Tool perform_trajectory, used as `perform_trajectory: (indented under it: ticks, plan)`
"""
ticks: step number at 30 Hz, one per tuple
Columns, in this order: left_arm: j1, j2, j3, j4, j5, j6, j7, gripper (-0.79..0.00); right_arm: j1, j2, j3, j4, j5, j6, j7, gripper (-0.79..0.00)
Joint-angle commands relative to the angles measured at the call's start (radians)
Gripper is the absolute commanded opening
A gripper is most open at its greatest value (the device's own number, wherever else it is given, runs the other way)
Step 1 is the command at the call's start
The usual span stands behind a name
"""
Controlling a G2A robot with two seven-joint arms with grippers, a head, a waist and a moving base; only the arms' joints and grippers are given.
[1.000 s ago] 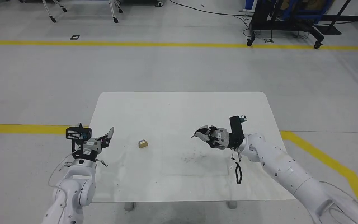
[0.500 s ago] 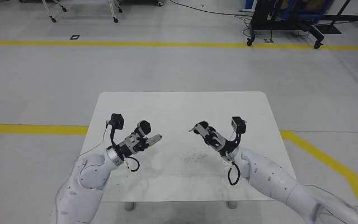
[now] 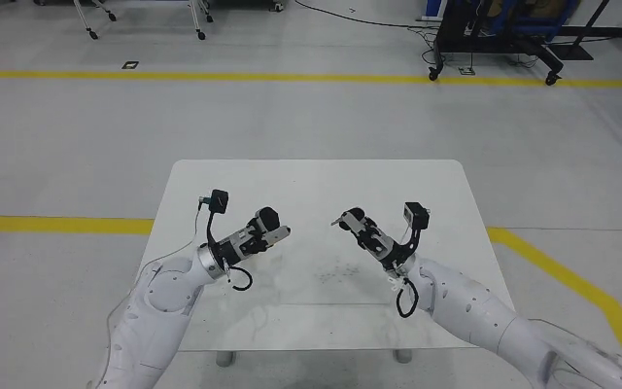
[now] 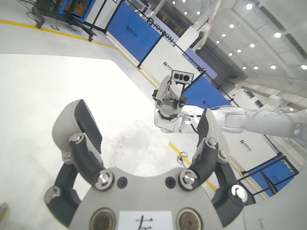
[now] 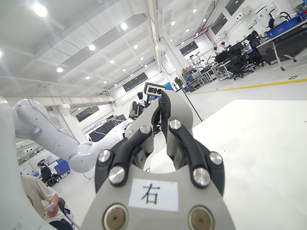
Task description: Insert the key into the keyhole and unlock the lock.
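Note:
My left gripper (image 3: 275, 233) hangs above the white table (image 3: 321, 185), left of its middle, open with nothing between its ribbed pads (image 4: 87, 123). The small brass lock is hidden under that arm in the top view; a tan corner (image 4: 2, 208) at the edge of the left wrist view may be it. My right gripper (image 3: 342, 220) is held up right of centre, facing the left one, its fingers shut (image 5: 163, 99). A thin metal sliver, apparently the key (image 4: 169, 85), sticks out at its tips in the top view.
A scuffed grey patch (image 3: 335, 274) marks the table in front of the grippers. The table's far half is bare. Yellow floor lines (image 3: 292, 76) and a black wheeled rack (image 3: 496, 39) lie well beyond the table.
The left arm swung in from the table's left edge over the spot where the lock lay, its gripper staying open. The right gripper lifted slightly and turned toward the left one.

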Motion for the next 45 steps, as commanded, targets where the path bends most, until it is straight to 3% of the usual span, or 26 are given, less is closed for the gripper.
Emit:
perform_trajectory:
  ticks: [1,9,16,20,23,24,35,45]
  plan:
    - [-0.027,-0.003,0.019,0.038,-0.024,-0.042,0.001,0.0,-0.014,-0.006,0.0,-0.012,0.087,-0.002,0.047,-0.785]
    - [-0.129,-0.021,0.12,0.18,0.006,-0.201,-0.003,0.0,0.005,-0.043,-0.047,-0.039,0.601,-0.002,0.455,-0.785]
    - [-0.177,-0.031,0.181,0.246,-0.017,-0.24,-0.007,-0.003,0.019,-0.088,-0.031,0.023,0.805,-0.002,0.688,-0.785]
    - [-0.189,-0.032,0.191,0.267,-0.036,-0.241,0.007,-0.077,0.017,-0.113,-0.007,0.056,0.839,-0.002,0.761,-0.785]
    - [-0.196,-0.032,0.197,0.274,-0.052,-0.232,0.008,-0.292,0.01,-0.131,0.012,0.075,0.851,-0.002,0.801,-0.785]
    - [-0.198,-0.032,0.199,0.276,-0.055,-0.232,0.007,-0.332,0.008,-0.137,0.019,0.081,0.854,-0.002,0.813,-0.785]
    - [-0.221,-0.035,0.228,0.299,-0.059,-0.208,0.016,-0.446,-0.018,-0.191,0.102,0.128,0.821,-0.002,0.888,-0.785]
    - [-0.226,-0.033,0.226,0.308,-0.055,-0.183,0.039,-0.68,-0.057,-0.217,0.198,0.137,0.754,-0.002,0.908,-0.785]
